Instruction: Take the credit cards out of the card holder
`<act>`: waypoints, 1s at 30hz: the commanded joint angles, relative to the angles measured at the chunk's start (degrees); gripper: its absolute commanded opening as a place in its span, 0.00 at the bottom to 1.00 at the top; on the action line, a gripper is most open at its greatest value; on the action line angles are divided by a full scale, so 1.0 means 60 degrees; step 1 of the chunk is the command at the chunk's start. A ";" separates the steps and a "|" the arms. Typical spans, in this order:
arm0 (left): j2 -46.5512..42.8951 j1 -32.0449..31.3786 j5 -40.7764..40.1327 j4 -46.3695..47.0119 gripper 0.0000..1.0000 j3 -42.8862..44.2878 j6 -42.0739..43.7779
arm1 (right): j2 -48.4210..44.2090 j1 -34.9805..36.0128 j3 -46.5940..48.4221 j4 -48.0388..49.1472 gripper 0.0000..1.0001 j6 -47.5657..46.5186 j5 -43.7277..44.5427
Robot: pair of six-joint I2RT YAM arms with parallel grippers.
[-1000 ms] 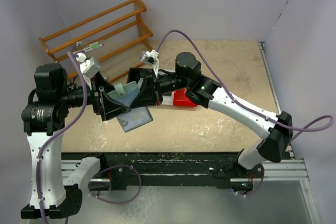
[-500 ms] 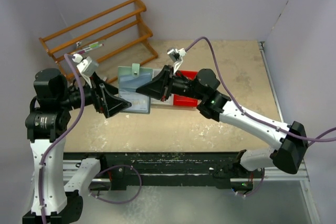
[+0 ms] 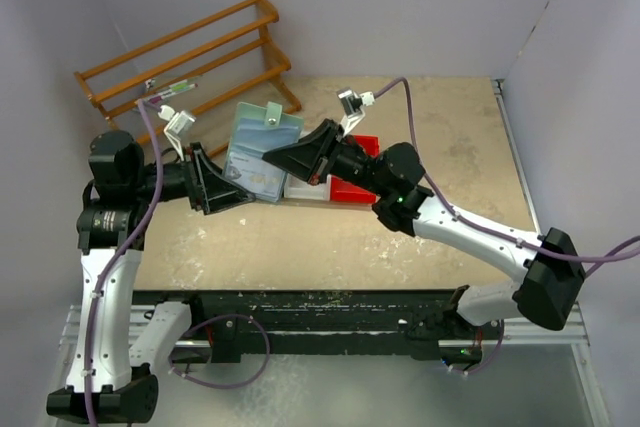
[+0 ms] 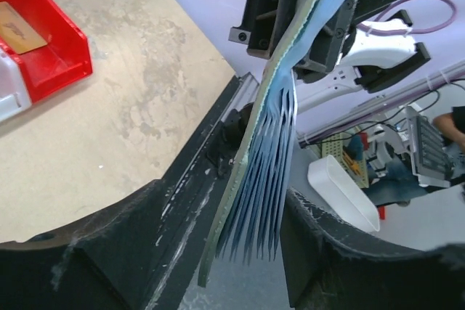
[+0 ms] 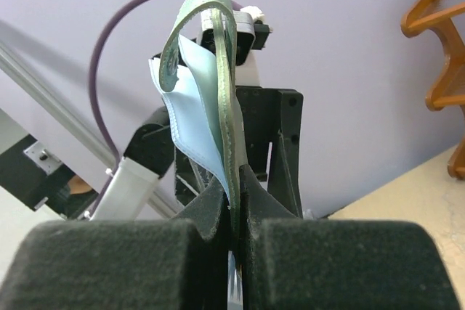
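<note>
**Card holder held in the air between my two end effectors**

From above, the card holder [image 3: 262, 152] hung over the desk [image 3: 450, 147] near the red bin [image 3: 352, 187]. My right end effector [image 3: 272, 159] was clamped on it, and my left end effector [image 3: 238, 195] stood partly open astride its lower edge. At my left wrist, soft teal pockets [image 4: 261, 179] fanned between my fingers [image 4: 87, 266], not yet pinched, and an orange-gold card [image 4: 16, 27] lay in the red bin. At my right wrist the cover [image 5: 207, 70] curled limply. I judged it light and floppy, and any card inside stiff, best pinched by its exposed edge.
</note>
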 commanded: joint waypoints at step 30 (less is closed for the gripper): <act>0.0511 0.0076 0.1748 -0.2471 0.10 0.1299 0.3262 | 0.1130 -0.0560 0.1503 -0.0101 0.22 0.1441 -0.3526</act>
